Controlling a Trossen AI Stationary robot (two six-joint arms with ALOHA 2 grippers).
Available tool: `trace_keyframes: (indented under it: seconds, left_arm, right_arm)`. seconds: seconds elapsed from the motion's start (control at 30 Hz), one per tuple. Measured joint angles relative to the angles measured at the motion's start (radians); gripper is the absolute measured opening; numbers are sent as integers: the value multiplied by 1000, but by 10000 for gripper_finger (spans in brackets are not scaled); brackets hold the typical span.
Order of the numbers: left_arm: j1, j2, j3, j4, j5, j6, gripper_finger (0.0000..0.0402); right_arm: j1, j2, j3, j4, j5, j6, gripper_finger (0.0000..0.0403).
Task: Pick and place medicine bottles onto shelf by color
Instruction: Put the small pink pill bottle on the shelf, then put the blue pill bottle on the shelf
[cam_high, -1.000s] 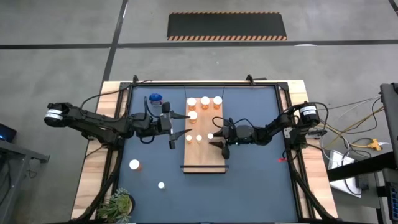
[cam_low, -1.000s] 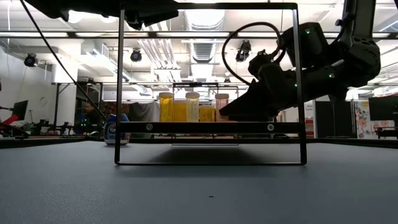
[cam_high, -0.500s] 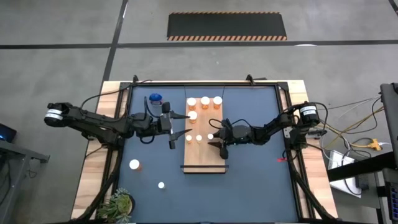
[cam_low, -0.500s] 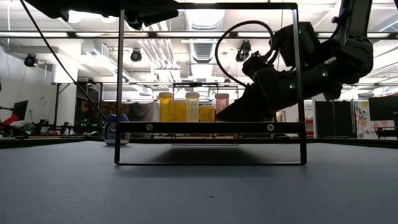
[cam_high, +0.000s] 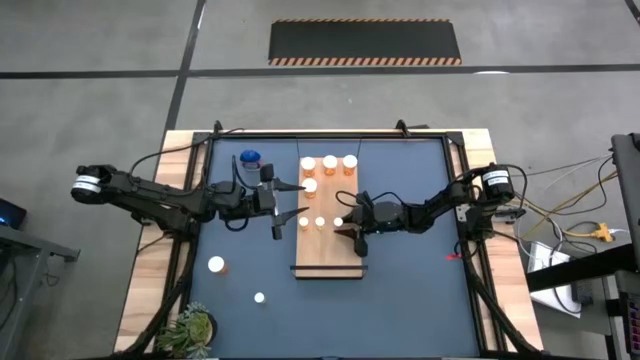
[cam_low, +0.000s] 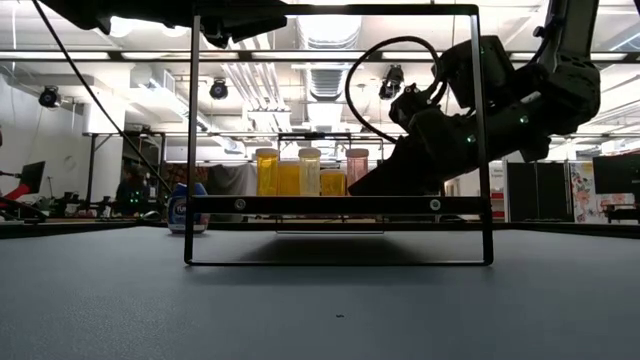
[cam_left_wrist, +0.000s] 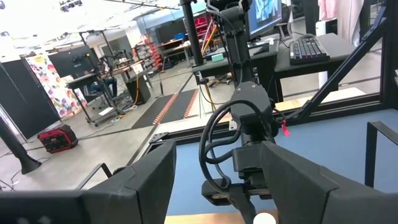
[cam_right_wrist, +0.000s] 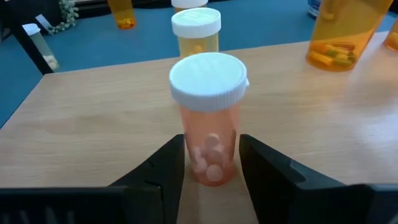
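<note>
The shelf (cam_high: 328, 250) is a long wooden board on a dark frame in the table's middle. Several orange medicine bottles with white caps stand on it: three in a row at its far end (cam_high: 329, 162), one in front of them (cam_high: 311, 186), and small ones mid-board (cam_high: 312, 222). My right gripper (cam_high: 348, 221) reaches in from the right and is shut on a pinkish-orange bottle (cam_right_wrist: 208, 118). My left gripper (cam_high: 297, 203) hovers open over the shelf's left edge, holding nothing. A blue bottle (cam_high: 250, 159) stands on the table at far left. My right gripper pinches the bottle's lower body (cam_right_wrist: 210, 167) between its two fingers (cam_right_wrist: 169, 163), one on each side, well below the white cap (cam_right_wrist: 208, 76). The fingers come nearly level from the table's right side. The bottle stands upright with its base on the shelf board.
Two more bottles are on the table at the near left, a larger one (cam_high: 216, 265) and a small one (cam_high: 259, 297). A green plant (cam_high: 190, 328) sits at the near-left corner. The shelf's dark upright frame (cam_low: 483, 130) rises around the board.
My right gripper's fingers have drawn in on the pinkish-orange bottle, and the gripper has tipped slightly. The bottle has stayed standing on the shelf.
</note>
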Motion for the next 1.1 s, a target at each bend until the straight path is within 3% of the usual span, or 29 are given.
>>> trace_keyframes:
  seconds: [0.57, 1.1]
  left_arm:
    - [0, 0, 0, 0, 0, -7, 217]
    - [-64, -2, 1, -44, 1, -156, 217]
  right_arm:
    - [0, -26, 4, -34, 0, -7, 185]
    - [0, -366, 4, -372, 0, -25, 189]
